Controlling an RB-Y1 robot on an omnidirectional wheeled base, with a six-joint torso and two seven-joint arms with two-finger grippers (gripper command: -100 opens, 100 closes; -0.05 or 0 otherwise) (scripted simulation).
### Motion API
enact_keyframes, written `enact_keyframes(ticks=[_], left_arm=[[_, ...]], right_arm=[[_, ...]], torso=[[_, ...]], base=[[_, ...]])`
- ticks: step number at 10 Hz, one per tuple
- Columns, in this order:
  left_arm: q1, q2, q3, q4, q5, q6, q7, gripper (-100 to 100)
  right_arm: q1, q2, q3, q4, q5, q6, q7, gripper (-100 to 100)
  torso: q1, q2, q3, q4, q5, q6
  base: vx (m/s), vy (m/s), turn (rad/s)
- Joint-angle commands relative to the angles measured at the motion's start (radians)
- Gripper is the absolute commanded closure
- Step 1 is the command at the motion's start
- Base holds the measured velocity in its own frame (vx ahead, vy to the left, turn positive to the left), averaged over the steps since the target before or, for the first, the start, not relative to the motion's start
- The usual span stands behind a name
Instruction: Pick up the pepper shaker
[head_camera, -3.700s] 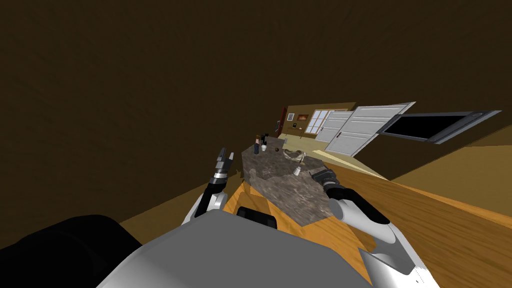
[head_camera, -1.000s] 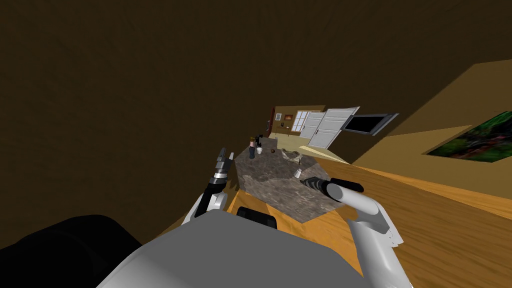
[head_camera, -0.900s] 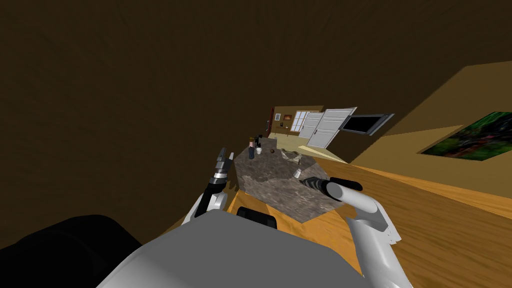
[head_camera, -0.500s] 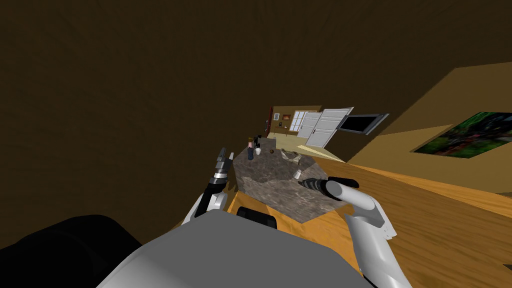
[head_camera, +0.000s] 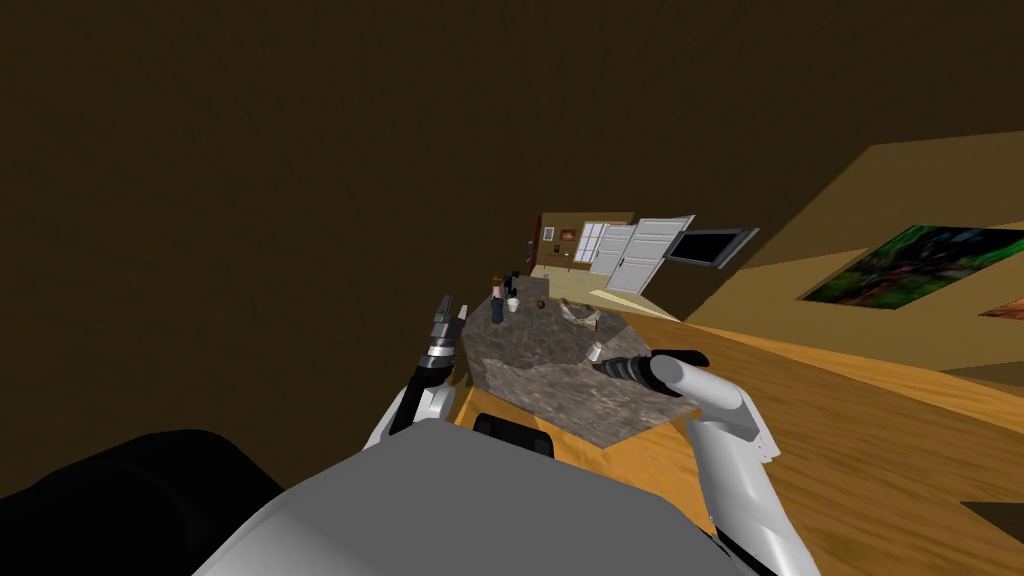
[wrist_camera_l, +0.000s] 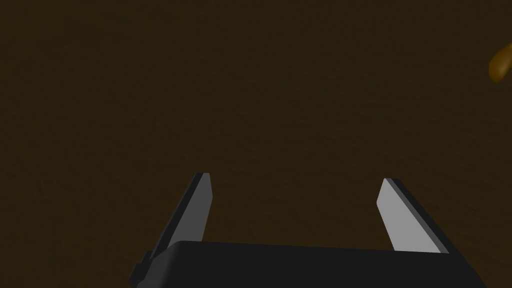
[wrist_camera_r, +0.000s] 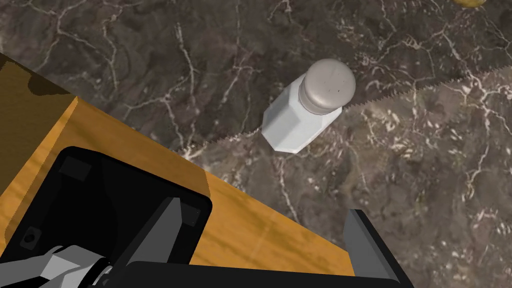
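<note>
Ahead of the right tool (wrist_camera_r: 262, 206), fingers apart, a white pepper shaker (wrist_camera_r: 300, 120) stands on the dark marbled desk (wrist_camera_r: 150, 60). Orange wood floor (head_camera: 880, 430) flanks the desk; the left tool (wrist_camera_l: 295, 177) gapes too.

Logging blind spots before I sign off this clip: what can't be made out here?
Small things at the marble table's far end, head view: too small to name.
Yellow thing, right wrist view: cut off by the picture's edge.
Orange shape, left wrist view: cut off by the edge.
Pepper shaker, head view: too small to show its cap's holes.
</note>
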Motion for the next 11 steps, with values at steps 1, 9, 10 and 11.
enact_keyframes(ticks=[1,9,10,11], left_arm=[[0.000,0.000,0.000,0.000,0.000,0.000,0.000,0],[0.000,0.000,0.000,0.000,0.000,0.000,0.000,0],[0.000,0.000,0.000,0.000,0.000,0.000,0.000,0],[0.000,0.000,0.000,0.000,0.000,0.000,0.000,0]], right_arm=[[-0.010,-0.002,-0.001,0.004,-0.007,0.038,-0.013,-100],[-0.081,-0.033,-0.014,0.041,-0.054,0.185,-0.081,-100],[-0.082,-0.034,-0.015,0.041,-0.055,0.189,-0.083,0],[-0.081,-0.025,-0.010,0.068,-0.045,0.155,-0.066,-100]], torso=[[0.000,0.000,0.000,0.000,0.000,0.000],[-0.001,-0.006,-0.004,-0.001,0.000,0.000],[-0.001,-0.002,-0.002,-0.001,0.000,0.000],[-0.001,0.002,0.001,0.000,0.000,0.000]], base=[[0.062,0.000,-0.036],[0.102,-0.001,-0.042],[0.014,-0.001,0.001],[0.012,0.013,-0.003]])
